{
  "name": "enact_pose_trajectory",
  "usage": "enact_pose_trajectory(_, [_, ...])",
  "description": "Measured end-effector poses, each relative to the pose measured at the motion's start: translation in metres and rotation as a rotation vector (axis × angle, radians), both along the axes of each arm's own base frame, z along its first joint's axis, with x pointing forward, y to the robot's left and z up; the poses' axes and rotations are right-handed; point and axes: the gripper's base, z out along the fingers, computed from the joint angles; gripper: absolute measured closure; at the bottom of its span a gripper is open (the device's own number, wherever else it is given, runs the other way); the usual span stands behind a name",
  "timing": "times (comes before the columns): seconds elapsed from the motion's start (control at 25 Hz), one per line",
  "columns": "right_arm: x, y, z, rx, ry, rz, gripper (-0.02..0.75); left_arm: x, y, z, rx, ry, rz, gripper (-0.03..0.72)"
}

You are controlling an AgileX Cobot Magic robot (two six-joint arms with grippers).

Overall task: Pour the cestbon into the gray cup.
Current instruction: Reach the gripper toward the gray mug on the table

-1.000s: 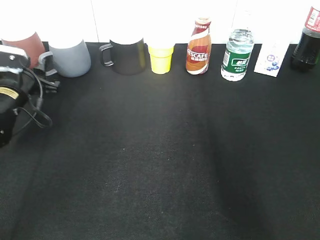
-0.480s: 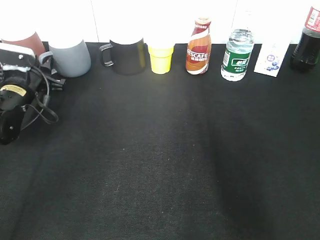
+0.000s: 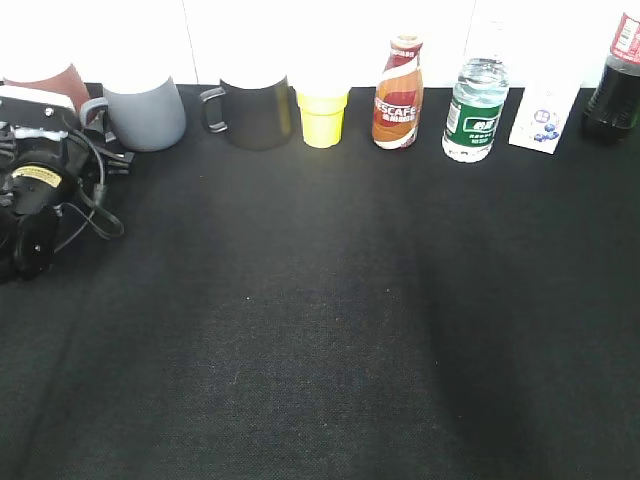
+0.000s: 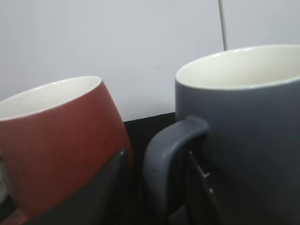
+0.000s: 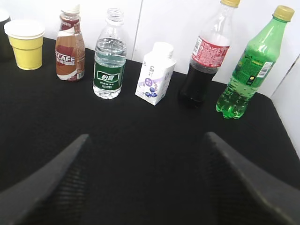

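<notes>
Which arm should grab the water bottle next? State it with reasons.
Right. The right claw is open and faces the cestbon across bare cloth. The left claw sits far off by the gray cup, around its handle.

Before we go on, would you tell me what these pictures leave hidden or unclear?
- Exterior view: the left gripper is partly hidden behind its own arm and cables, so its state is unclear.
- Left wrist view: the gray cup is cut off by the right edge, its bottom unseen.
- Right wrist view: the cestbon has no visible cap; glare blurs the neck.
- Exterior view: the cola bottle is cropped at the corner.
</notes>
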Motion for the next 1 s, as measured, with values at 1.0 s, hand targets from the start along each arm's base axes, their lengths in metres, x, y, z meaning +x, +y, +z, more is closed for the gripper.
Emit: enact_pose_trajectory(1.0, [0.0,0.003,0.001,-0.033,-0.015,0.04,0.204,0.021,0.002,-0.004,0.001,-0.041,0.001,0.6])
